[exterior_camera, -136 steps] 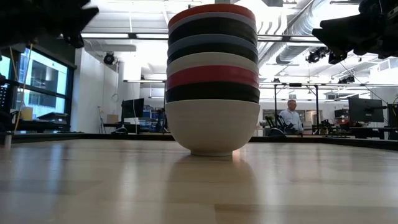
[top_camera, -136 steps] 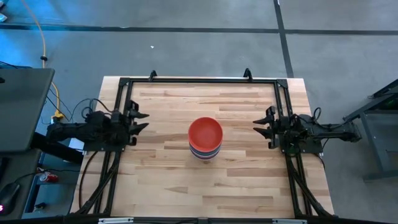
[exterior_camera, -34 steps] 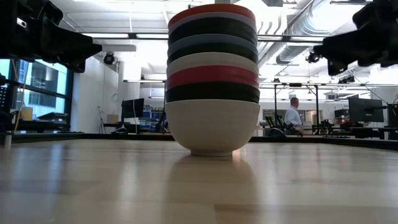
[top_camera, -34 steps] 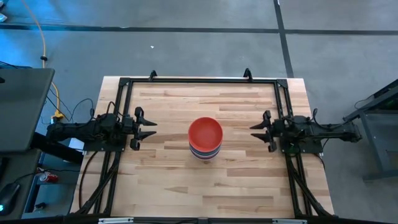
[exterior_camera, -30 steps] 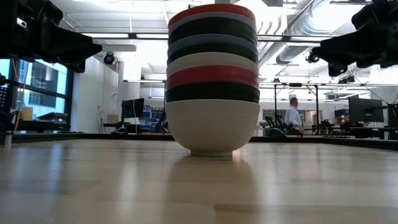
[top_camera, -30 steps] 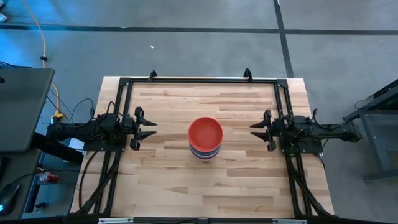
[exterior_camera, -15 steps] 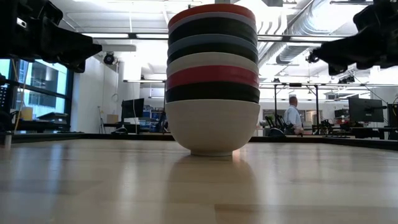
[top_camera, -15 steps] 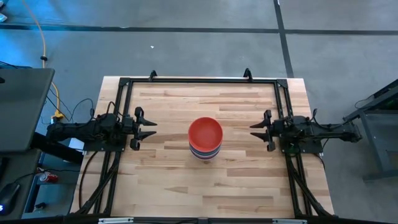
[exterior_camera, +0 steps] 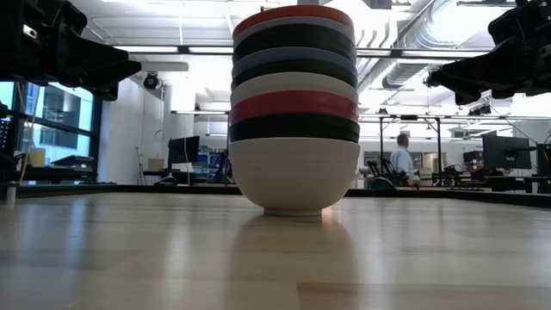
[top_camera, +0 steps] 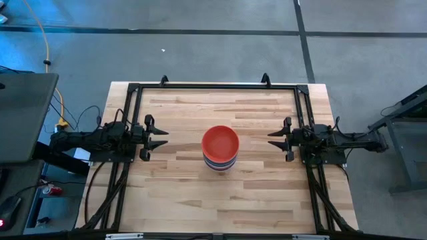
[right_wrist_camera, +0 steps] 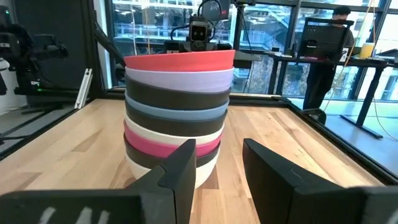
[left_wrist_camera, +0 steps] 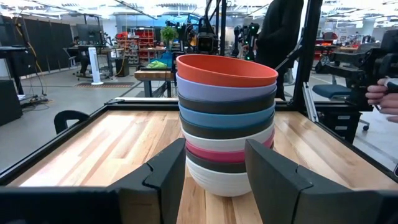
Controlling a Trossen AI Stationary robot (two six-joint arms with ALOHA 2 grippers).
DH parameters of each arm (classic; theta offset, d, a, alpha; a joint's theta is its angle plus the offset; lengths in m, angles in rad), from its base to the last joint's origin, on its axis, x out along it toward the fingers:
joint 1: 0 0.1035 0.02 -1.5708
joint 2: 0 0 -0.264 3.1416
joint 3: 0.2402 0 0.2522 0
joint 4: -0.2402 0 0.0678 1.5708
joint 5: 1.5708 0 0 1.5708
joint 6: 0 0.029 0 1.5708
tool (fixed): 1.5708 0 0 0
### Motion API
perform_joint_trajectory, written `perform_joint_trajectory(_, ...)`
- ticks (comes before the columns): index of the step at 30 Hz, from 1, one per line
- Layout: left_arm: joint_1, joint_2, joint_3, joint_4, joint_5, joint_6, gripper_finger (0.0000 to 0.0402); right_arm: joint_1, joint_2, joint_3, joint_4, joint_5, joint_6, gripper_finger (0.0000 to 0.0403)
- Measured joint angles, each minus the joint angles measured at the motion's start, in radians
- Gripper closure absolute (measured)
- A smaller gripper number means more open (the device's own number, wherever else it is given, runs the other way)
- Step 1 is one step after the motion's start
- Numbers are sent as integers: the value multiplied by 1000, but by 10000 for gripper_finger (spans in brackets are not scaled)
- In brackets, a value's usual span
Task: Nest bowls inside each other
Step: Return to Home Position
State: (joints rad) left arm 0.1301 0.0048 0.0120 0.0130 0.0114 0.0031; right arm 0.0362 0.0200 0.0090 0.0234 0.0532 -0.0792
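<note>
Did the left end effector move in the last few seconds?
Yes. In the high view the left end effector now reaches farther in from the black frame, closer to the stack of bowls.

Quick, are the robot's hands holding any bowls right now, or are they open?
Left hand: open, empty, on its own side of the bowl stack.
Right hand: open, empty, on the opposite side.
</note>
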Motion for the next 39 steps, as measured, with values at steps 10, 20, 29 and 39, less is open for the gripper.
perform_joint_trajectory(10, 0, 0, 0, 0, 0, 0, 249, 0, 0, 0, 0, 0, 77, 277)
perform_joint_trajectory(20, 0, 0, 0, 0, 0, 0, 249, 0, 0, 0, 0, 0, 72, 277)
perform_joint_trajectory(29, 0, 0, 0, 0, 0, 0, 249, 0, 0, 0, 0, 0, 79, 277)
perform_joint_trajectory(39, 0, 0, 0, 0, 0, 0, 249, -24, 52, -1, 6, 45, 176, 277)
